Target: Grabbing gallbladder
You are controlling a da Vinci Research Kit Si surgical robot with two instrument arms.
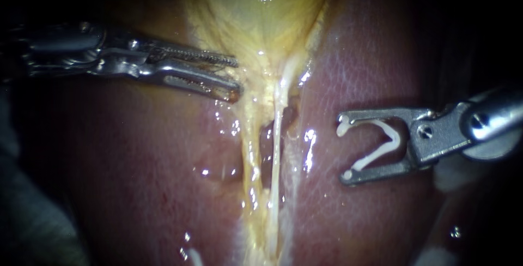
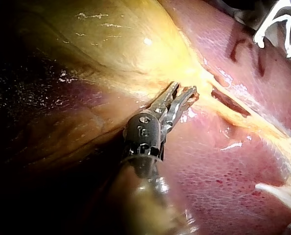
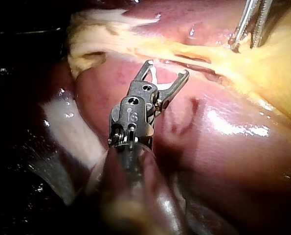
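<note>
The yellow gallbladder (image 1: 256, 10) narrows downward into pale strands (image 1: 275, 135) between the liver lobes. My left instrument (image 1: 237, 76) comes in from the left. Its serrated jaws stand slightly apart at the left edge of the gallbladder's narrow part, with nothing gripped. In the left wrist view its jaws (image 2: 184, 95) tip against the yellowish tissue below the gallbladder (image 2: 116, 44). My right instrument (image 1: 343, 146) hovers over the right liver lobe, apart from the strands, its wide jaws holding a white clip (image 1: 381, 140). The right wrist view shows these jaws (image 3: 167, 68) just short of the yellow band.
Red-brown liver (image 1: 370, 70) lies on both sides of the strands. A dark slit (image 1: 267, 146) opens between the strands. A pale strip (image 3: 72, 127) lies beside my right instrument's shaft. My left instrument (image 3: 243, 41) shows ahead of the right one.
</note>
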